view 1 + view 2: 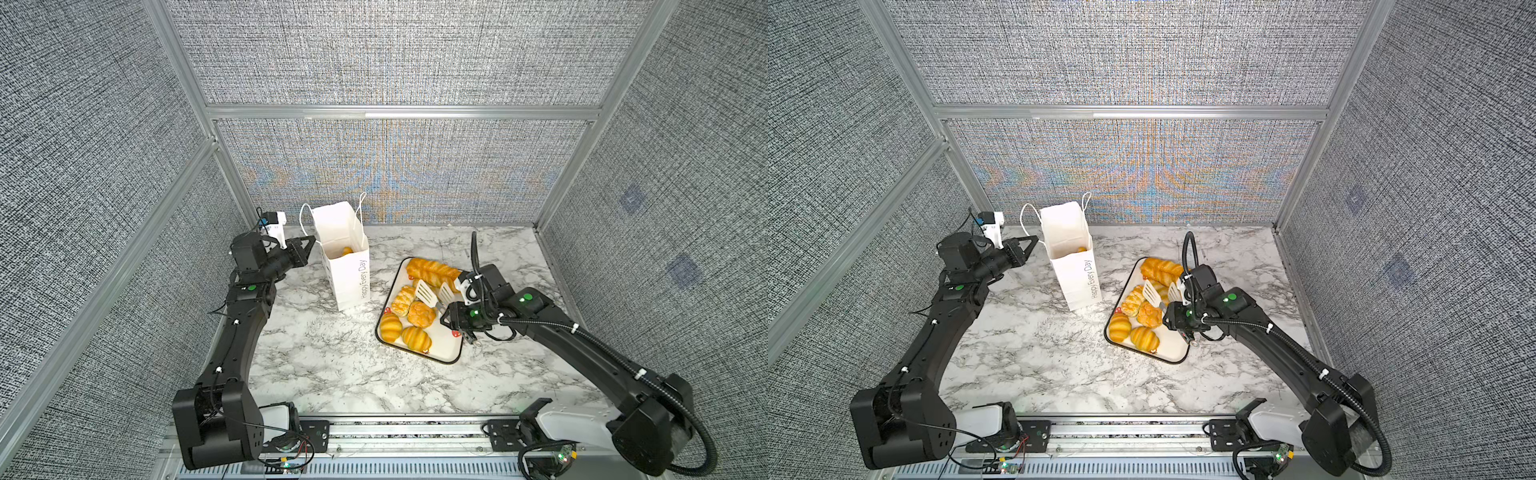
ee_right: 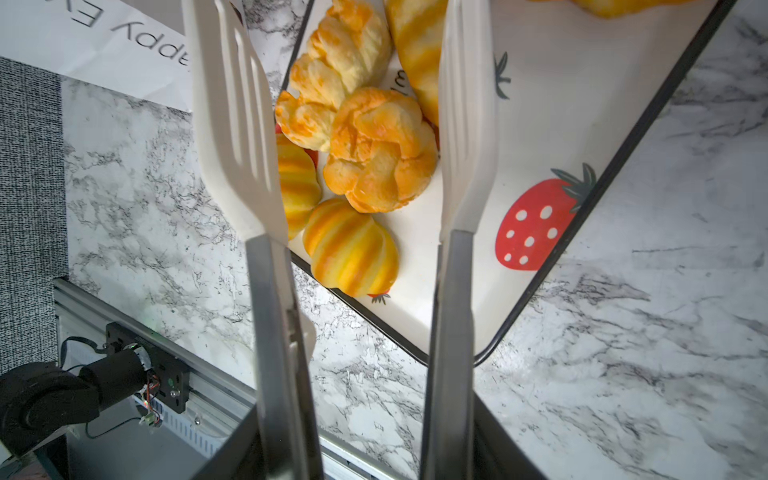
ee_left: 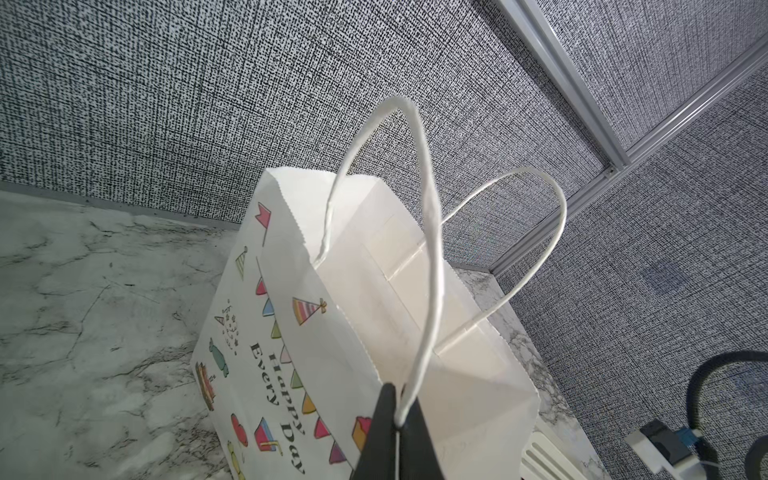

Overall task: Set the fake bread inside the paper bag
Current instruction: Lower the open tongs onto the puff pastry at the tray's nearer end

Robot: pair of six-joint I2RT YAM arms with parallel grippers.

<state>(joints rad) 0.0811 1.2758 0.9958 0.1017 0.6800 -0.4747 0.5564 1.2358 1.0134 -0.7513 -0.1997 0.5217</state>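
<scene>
The white paper bag (image 1: 347, 274) (image 1: 1077, 274) stands upright at the back of the table, mouth open, with one piece of fake bread (image 1: 347, 251) inside. My left gripper (image 1: 312, 240) (image 3: 397, 419) is shut on the bag's cord handle (image 3: 432, 249) at the rim. The other fake bread lies on the tray: a long loaf (image 1: 432, 270), a lattice square (image 1: 402, 300), a bun (image 1: 420, 313) (image 2: 380, 149) and three croissants (image 1: 390, 327) (image 2: 351, 249). My right gripper (image 1: 451, 311) (image 2: 365, 457) holds the white slotted tongs (image 1: 426, 291) (image 2: 237, 124). Their blades are spread above the bun, holding nothing.
The strawberry-print tray (image 1: 444, 349) (image 2: 561, 104) with a dark rim sits right of the bag on the marble table (image 1: 332, 365). Grey fabric walls with aluminium posts close in the back and both sides. A metal rail (image 1: 407, 428) runs along the front edge.
</scene>
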